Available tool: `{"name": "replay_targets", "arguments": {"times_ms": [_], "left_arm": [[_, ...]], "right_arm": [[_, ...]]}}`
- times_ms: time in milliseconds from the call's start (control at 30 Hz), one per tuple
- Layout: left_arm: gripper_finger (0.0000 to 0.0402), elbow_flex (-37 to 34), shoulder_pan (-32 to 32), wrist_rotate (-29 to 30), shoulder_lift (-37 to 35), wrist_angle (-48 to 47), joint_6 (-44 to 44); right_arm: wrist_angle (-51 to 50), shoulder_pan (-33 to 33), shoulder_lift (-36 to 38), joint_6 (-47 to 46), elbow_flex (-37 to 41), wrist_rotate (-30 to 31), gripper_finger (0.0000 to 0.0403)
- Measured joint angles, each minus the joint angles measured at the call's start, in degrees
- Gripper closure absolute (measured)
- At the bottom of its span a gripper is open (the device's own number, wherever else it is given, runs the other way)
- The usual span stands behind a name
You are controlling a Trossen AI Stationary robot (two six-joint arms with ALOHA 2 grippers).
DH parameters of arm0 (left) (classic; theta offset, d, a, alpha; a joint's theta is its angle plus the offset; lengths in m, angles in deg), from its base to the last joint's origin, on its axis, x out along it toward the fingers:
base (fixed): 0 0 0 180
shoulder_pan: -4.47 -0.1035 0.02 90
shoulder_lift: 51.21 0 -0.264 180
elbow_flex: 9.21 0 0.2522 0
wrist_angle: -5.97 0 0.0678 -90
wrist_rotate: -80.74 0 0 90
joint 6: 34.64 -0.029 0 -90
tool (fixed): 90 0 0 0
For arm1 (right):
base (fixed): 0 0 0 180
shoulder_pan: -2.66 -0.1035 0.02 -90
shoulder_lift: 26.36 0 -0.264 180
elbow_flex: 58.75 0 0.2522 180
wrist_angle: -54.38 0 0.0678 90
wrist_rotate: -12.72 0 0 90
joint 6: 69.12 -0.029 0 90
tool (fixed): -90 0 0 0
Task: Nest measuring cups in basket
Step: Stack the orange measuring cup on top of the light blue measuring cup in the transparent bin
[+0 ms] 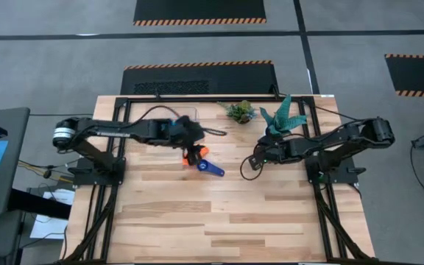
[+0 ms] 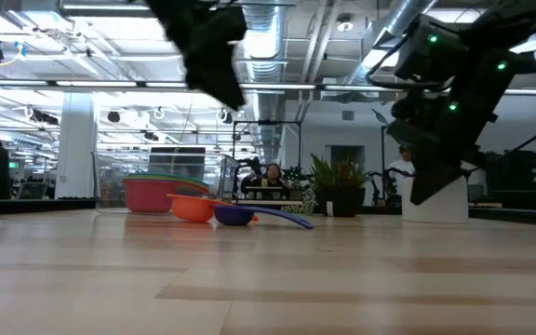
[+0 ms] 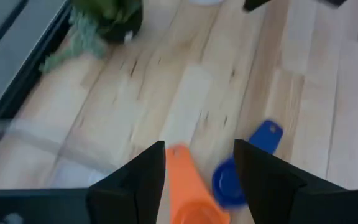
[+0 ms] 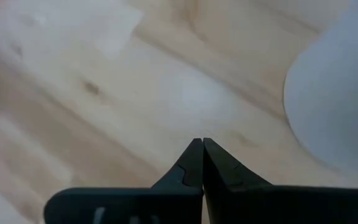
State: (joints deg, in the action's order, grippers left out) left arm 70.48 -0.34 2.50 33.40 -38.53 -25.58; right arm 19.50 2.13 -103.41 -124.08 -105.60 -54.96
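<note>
Presently between cups: left tool (image 3: 197, 171) spread apart over orange cup (image 3: 188, 190), blue cup (image 3: 232, 180) just beside, both outside basket (image 1: 174, 118). Right tool (image 4: 197, 144) pinched together, empty. Next: regrasp, lift basketward.

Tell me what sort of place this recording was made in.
Probably a large open robotics lab or industrial hall. The low view shows exposed ceiling ducts and people at distant workstations; the high view shows a light wooden table on a grey floor with black hazard-striped mats.
</note>
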Motion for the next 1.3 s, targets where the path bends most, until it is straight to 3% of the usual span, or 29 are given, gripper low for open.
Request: {"name": "replay_targets", "arguments": {"times_ms": [200, 467, 700, 833, 1300], "left_arm": [[0.0232, 14.0, -0.7, -0.6, 8.7, -21.5, -5.8], [0.0232, 14.4, 0.6, -0.6, 16.0, -32.6, -6.7], [0.0232, 14.1, 2.7, -0.8, 19.6, -31.3, -11.9], [0.0232, 10.5, 4.2, -0.3, 19.9, -27.3, -16.8], [0.0232, 1.3, 5.9, 0.1, 19.9, -16.0, -18.2]], "right_arm": [[1.1, 2.6, 0.0, 2.5, 0.0, -1.6, 0.0381], [0.6, 2.9, 0.0, 3.0, 0.0, -1.6, 0.0385], [0.5, 2.9, 0.0, 3.0, 0.0, -1.6, 0.0379], [0.4, 2.9, 0.0, 3.0, 0.0, -1.6, 0.0383], [0.3, 2.8, 0.0, 2.9, 0.0, -1.5, 0.0377]]}}
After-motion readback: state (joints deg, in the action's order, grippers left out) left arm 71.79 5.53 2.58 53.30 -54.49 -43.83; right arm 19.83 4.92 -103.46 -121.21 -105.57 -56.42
